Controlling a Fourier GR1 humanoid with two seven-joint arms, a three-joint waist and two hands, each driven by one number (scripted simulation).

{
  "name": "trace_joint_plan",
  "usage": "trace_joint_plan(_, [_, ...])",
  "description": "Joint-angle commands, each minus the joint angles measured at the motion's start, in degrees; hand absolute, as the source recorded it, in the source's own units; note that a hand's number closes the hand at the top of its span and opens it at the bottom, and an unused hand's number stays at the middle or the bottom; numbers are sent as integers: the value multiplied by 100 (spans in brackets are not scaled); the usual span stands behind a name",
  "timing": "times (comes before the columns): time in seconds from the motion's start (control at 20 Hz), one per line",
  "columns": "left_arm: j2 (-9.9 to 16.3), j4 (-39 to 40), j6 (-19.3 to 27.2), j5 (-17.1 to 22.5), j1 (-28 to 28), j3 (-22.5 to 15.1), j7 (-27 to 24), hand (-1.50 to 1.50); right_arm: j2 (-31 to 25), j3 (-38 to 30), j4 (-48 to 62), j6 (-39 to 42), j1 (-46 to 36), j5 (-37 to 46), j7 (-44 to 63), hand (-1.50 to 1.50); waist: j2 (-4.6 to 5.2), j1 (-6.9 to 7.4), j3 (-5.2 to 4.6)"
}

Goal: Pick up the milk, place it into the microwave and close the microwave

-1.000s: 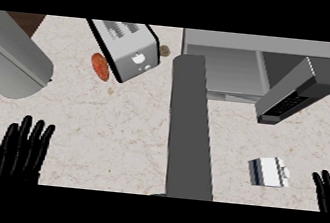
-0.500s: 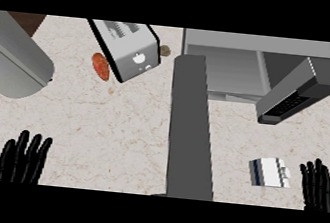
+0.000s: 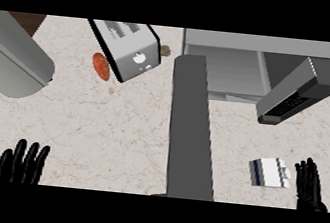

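Note:
The milk [image 3: 269,172], a small white carton with a blue edge, lies on the counter at the lower right. Just to its right is my right hand [image 3: 309,187], open with straight fingers pointing up, a narrow gap from the carton. The microwave [image 3: 236,65] stands at the back, its door [image 3: 296,93] swung open toward the front. My left hand [image 3: 20,165] rests open at the lower left edge, fingers up.
A tall grey panel [image 3: 192,131] runs down the middle of the counter, between the two hands. A toaster [image 3: 126,47] stands at the back, a red-brown round item [image 3: 100,66] beside it. A large grey cylinder [image 3: 10,58] fills the upper left.
My right hand has shifted left, closer to the milk. My left hand has sunk lower toward the bottom edge.

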Motion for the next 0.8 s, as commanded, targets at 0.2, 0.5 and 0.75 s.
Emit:
trace_joint_plan(0.2, [242, 180, -278, 302, 38, 374, -195, -150, -278, -284, 1817, 91, -718, 28, -1232, -150, 0, -7, 0])
trace_joint_plan(0.5, [183, 256, -246, 240, 86, 342, -304, -150, -745, -585, 2735, 218, -1248, -137, -1527, -150, 1, -5, 0])
trace_joint_plan(0.75, [24, 123, -52, 128, -221, 112, -17, -150, -871, -570, 4058, 206, -1665, 115, -2532, -150, 7, 1, 4])
